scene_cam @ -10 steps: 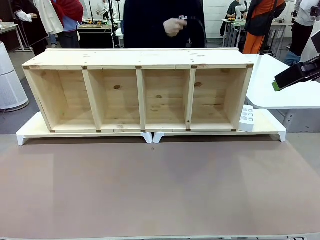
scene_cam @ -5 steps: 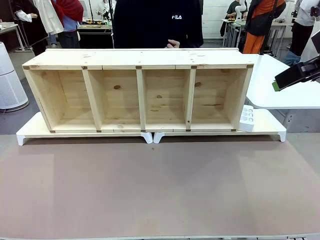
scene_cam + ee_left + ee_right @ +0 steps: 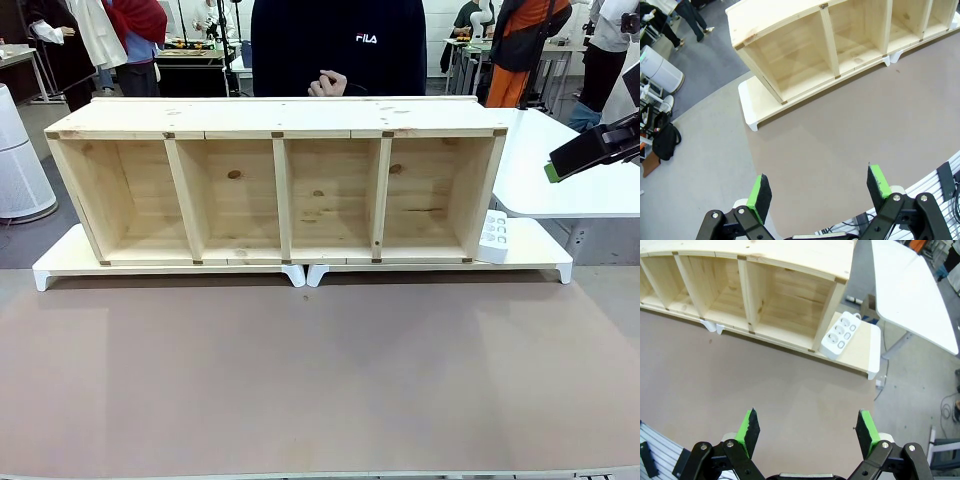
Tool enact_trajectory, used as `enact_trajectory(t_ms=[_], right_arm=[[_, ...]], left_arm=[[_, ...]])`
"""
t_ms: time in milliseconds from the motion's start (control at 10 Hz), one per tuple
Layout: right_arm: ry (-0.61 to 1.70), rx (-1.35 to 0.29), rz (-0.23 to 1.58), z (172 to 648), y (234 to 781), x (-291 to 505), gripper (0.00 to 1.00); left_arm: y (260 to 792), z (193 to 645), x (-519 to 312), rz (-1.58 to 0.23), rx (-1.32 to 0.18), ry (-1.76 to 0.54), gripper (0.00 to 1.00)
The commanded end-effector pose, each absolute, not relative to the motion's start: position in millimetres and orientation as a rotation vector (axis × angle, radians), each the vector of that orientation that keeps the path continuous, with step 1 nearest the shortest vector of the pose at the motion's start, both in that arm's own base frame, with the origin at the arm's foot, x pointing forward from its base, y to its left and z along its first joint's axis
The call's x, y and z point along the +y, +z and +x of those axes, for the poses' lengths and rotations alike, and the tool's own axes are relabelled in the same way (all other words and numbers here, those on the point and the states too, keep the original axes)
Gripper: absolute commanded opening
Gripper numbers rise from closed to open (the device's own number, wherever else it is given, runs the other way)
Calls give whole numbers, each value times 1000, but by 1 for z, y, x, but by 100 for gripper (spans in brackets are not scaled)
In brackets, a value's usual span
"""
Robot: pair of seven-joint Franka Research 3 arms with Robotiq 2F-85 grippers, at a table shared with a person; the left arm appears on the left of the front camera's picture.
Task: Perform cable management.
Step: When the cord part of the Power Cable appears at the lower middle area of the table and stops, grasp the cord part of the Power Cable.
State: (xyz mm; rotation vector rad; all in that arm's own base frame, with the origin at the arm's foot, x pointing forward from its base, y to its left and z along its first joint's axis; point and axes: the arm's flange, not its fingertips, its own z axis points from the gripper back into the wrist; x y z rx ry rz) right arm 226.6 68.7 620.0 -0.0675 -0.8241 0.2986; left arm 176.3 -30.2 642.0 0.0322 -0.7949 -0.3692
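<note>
Your left gripper (image 3: 819, 192) hangs wide open, empty, over the mat (image 3: 840, 130). Your right gripper (image 3: 807, 432): same, jaws wide, nothing held. Strip (image 3: 839, 333) sits just beside the shelf (image 3: 790, 295) end.

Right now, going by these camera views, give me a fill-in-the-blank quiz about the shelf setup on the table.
The wooden shelf has ___ open compartments.
In the front view, the white power strip sits at the shelf's ___ end.
The left gripper and the right gripper are both ___, holding nothing.
Missing words: four; right; open.
</note>
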Motion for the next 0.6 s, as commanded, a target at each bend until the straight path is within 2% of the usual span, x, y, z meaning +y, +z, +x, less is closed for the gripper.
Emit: enact_trajectory(t_ms=[0,500], right_arm=[[299,-828,-68,227,621,69,100],[299,-828,-68,227,621,69,100]], left_arm=[[641,176,-31,33,-793,-375,100],[641,176,-31,33,-793,-375,100]])
